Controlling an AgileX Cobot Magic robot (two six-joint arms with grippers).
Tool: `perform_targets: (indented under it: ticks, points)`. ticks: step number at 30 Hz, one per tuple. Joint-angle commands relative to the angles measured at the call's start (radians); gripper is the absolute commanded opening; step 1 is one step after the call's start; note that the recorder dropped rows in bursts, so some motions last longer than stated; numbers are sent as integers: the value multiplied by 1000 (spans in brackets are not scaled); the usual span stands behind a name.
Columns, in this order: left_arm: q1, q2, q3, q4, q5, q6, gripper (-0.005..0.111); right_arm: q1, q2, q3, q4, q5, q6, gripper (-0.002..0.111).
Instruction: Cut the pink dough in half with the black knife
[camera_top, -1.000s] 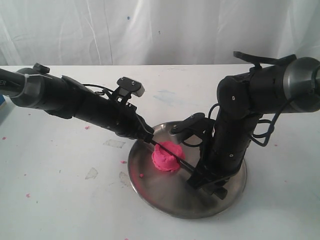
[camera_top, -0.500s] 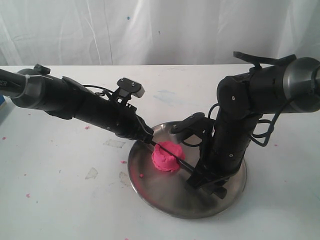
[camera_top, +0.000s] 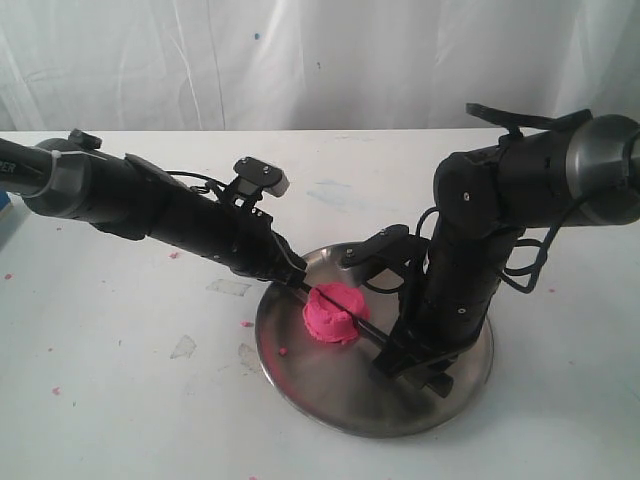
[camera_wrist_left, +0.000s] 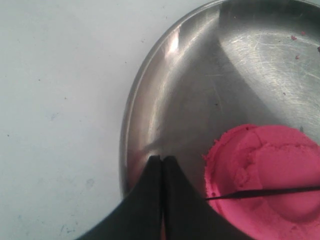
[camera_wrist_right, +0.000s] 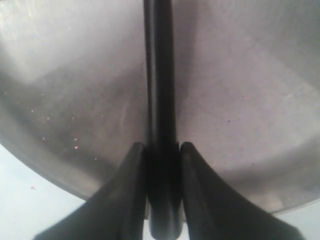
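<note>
Dough (camera_top: 333, 312), a bright pink soft mound, lay in the exterior view on the round steel plate (camera_top: 330, 390) under the slim black knife (camera_top: 368, 330). Left wrist view alone showed the left gripper (camera_wrist_left: 161, 160) pressed together beside the blade tip. Right wrist view alone showed the right gripper (camera_wrist_right: 161, 147) pinching the stiff handle, a sound hold; the mound would likely stick.

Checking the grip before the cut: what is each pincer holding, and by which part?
The right pincer clamps the black knife by its handle end. The left pincer is shut with nothing visibly in it.
</note>
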Motion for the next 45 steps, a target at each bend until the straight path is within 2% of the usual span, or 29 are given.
perform_targets:
  ticks: [1, 30, 35, 45]
  points:
    - [-3, 4, 10, 17, 23, 7, 0, 0, 1, 3, 8, -25, 0, 0]
    - [-3, 4, 15, 17, 24, 20, 0, 0, 37, 3, -9, -55, -2, 0]
    - [-3, 46, 48, 27, 48, 143, 0, 0, 37, 3, -23, -75, -2, 0]
    - [-3, 76, 56, 25, 12, 159, 0, 0, 48, 3, -30, -129, -2, 0]
